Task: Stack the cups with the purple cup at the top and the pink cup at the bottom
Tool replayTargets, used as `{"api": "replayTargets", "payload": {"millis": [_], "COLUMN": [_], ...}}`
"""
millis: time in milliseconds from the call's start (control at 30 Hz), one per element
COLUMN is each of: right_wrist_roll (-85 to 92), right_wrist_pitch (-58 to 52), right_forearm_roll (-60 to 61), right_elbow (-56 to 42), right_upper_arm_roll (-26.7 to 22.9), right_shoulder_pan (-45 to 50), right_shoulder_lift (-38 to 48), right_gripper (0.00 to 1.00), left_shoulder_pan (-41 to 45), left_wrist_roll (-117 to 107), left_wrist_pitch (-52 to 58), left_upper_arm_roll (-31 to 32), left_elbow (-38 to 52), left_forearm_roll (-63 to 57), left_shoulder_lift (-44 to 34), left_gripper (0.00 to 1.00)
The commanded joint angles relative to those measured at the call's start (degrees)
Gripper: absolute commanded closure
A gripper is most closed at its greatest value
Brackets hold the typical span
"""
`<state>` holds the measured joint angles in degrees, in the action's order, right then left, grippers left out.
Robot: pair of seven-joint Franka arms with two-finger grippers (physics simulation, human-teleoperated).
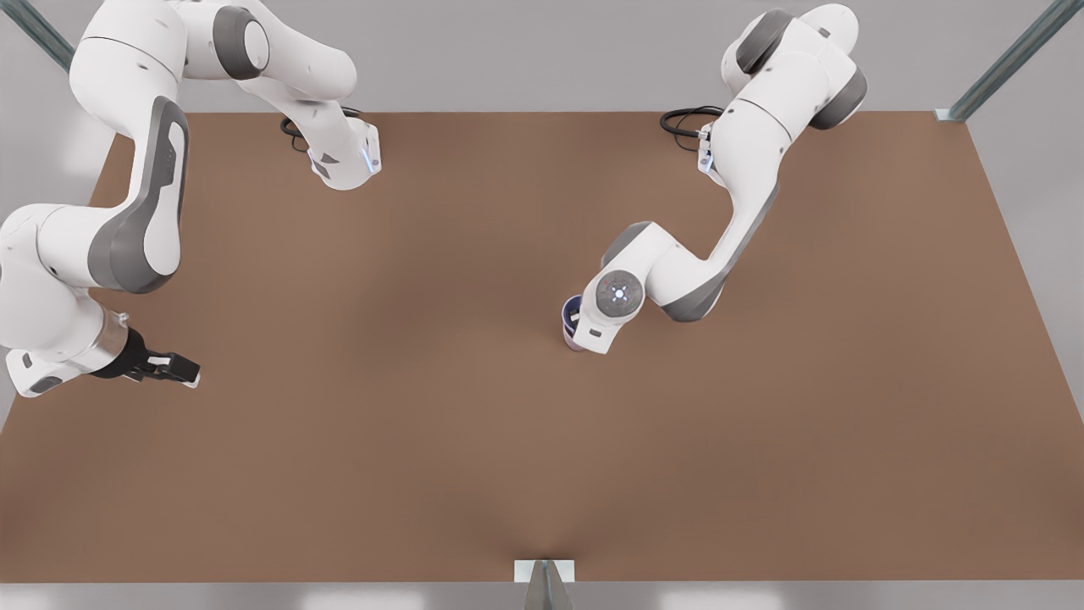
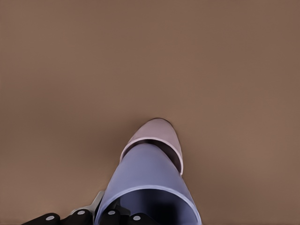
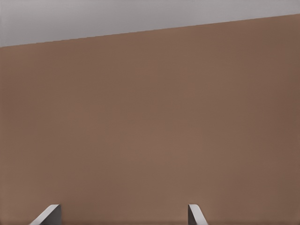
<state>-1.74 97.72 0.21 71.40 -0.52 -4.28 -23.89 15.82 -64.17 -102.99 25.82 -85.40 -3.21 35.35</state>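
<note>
The purple cup (image 2: 145, 173) sits nested inside the pink cup (image 2: 159, 133), which stands upright on the brown table. In the front view the purple cup (image 1: 572, 308) and a sliver of the pink cup (image 1: 575, 342) peek out from under the wrist of the arm on the front view's right. That arm carries my left gripper (image 2: 105, 207), shut on the purple cup's rim wall, one finger outside and one inside. My right gripper (image 1: 174, 369) waits open and holding nothing, low over the table at the front view's far left; its fingertips (image 3: 196, 213) stand wide apart.
The brown table (image 1: 423, 440) is bare around the cups. Its far edge meets a grey wall (image 3: 140, 18) in the right wrist view. A small metal bracket (image 1: 544, 573) sits at the near edge's middle.
</note>
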Motion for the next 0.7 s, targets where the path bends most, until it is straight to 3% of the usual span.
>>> {"api": "replayTargets", "payload": {"millis": [0, 67, 133, 267, 433, 467, 500, 533, 667], "right_wrist_roll": [-0.36, -0.36, -0.19, -0.19, -0.10, -0.10, -0.19, -0.28, -0.36], "right_wrist_pitch": [0.02, 0.02, -0.60, -0.07, -0.42, -0.25, -0.16, -0.07, -0.07], "right_forearm_roll": [0.06, 0.14, 0.14, 0.06, 0.06, 0.06, 0.06, 0.14, 0.14], "right_elbow": [-0.03, -0.03, -0.12, -0.21, -0.12, -0.12, -0.03, -0.03, 0.06], "right_upper_arm_roll": [0.00, 0.00, 0.08, 3.51, 3.42, 3.42, 3.42, 3.42, 3.42], "right_shoulder_pan": [-0.02, 0.07, 0.15, 0.24, 0.07, 0.07, 0.07, 0.07, 0.07], "right_shoulder_lift": [0.08, 0.08, 0.34, 0.25, 0.16, 0.16, 0.08, 0.08, 0.08], "right_gripper": [0.00, 0.00, 0.00, 0.00, 0.00, 0.00, 0.00, 0.00, 0.00], "left_shoulder_pan": [0.00, 0.00, 0.00, 0.00, 0.00, 0.00, 0.00, 0.00, 0.00], "left_wrist_roll": [-3.33, -3.33, -3.33, -3.24, -3.15, -3.07, -2.89, -2.62, -2.54], "left_wrist_pitch": [-0.19, -0.19, -0.19, -0.01, 0.25, 0.34, 0.42, 0.69, 1.13], "left_upper_arm_roll": [0.02, 0.02, 0.02, 0.02, 0.02, 0.02, 0.02, 0.02, 0.10], "left_elbow": [0.05, -0.03, 0.05, -0.03, 0.05, 0.05, 0.05, 0.05, 0.14], "left_forearm_roll": [0.05, 0.05, 0.05, 0.05, 0.05, 0.05, 0.05, 0.05, 0.05], "left_shoulder_lift": [-0.10, -0.02, -0.02, -0.10, -0.37, -0.28, -0.37, -0.28, -0.90], "left_gripper": [0.72, 0.61, 0.58, 0.57, 0.54, 0.46, 0.10, 0.01, 0.01]}}
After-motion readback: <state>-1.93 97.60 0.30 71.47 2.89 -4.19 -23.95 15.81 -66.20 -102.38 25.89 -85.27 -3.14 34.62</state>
